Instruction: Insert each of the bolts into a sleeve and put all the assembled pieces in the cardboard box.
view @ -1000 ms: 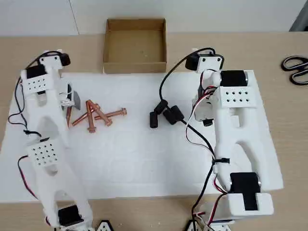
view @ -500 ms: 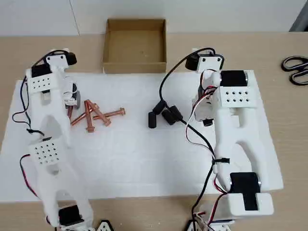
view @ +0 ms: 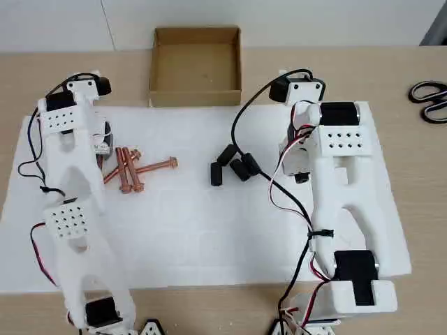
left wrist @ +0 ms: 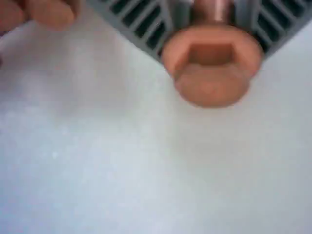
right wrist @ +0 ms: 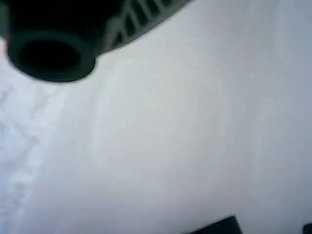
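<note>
A light wooden table (view: 363, 70) is seen from above, covered in the middle by a white foam sheet (view: 195, 237), with scissors (view: 427, 98) lying near the right edge. The cardboard box (view: 152, 66) is set at the far side of the sheet, between the two arms, and only its bare brown floor is shown inside. Loose copper bolts (view: 129, 169) are gathered on the sheet's left part, and black sleeves (view: 230, 164) are clustered near the middle, well apart from the bolts. The left gripper (left wrist: 209, 17) is closed tight around the shaft of one bolt (left wrist: 210, 68), held just above the foam with the flanged hex head turned toward the wrist camera; another bolt (left wrist: 39, 12) is glimpsed beside it. The right gripper (view: 299, 167) is held low over the sheet to the right of the sleeves, and one black sleeve (right wrist: 48, 53) is clamped against its ribbed finger (right wrist: 141, 17), the hollow end facing the camera.
</note>
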You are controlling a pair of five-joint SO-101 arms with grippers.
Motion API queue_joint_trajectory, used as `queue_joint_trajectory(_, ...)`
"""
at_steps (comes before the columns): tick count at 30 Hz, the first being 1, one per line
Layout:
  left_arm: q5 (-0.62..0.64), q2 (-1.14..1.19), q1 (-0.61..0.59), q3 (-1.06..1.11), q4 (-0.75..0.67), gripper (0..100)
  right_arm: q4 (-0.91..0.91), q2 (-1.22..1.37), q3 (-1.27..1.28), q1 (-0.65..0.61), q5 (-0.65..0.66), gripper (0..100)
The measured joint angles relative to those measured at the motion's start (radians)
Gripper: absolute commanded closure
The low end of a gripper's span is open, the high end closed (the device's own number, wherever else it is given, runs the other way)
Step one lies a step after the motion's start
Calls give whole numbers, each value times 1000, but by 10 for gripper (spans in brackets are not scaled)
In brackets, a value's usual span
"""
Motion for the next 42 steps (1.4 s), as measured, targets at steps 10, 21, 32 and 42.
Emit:
queue_joint_trajectory(10, 5, 5, 8, -51, 40, 994, -48, 0, 69, 0, 0, 992)
queue_joint_trajectory(21, 5, -221, 2, -31, 52, 994, -48, 0, 69, 0, 0, 994)
queue_joint_trajectory(32, 55, -724, 72, 132, 55, 994, 103, -3, -133, -54, 0, 994)
queue_joint_trajectory(42, 55, -1338, 199, 462, 57, 994, 124, -279, -153, -130, 0, 994)
